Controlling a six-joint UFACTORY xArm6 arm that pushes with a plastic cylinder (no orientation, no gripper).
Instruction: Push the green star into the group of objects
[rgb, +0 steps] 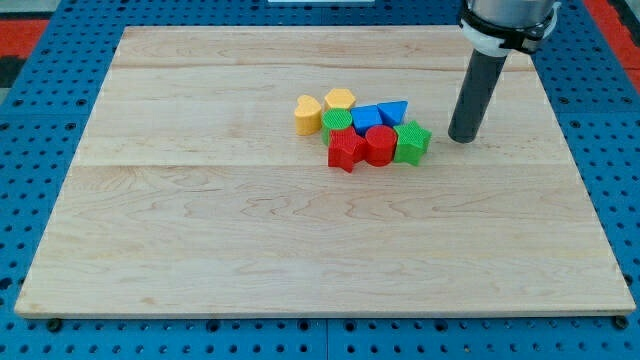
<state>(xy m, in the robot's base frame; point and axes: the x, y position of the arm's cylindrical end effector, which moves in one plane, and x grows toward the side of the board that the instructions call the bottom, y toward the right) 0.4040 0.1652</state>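
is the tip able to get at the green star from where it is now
Probably yes. My tip sits just to the view's right of the green star, apart from it, with only bare board between them; the other blocks lie on the star's far side.

The robot shows only as a straight, smooth rod of dark grey, almost black, round in section and of even thickness down its length. Its tip (462, 138) is cut flat and blunt. Above, toward 12 o'clock, the rod enters a narrow white collar, and over that sit a black band and a wider light-grey cylindrical housing with a faint sheen, cut off by the view's top edge. No cables, screws or markings can be made out.
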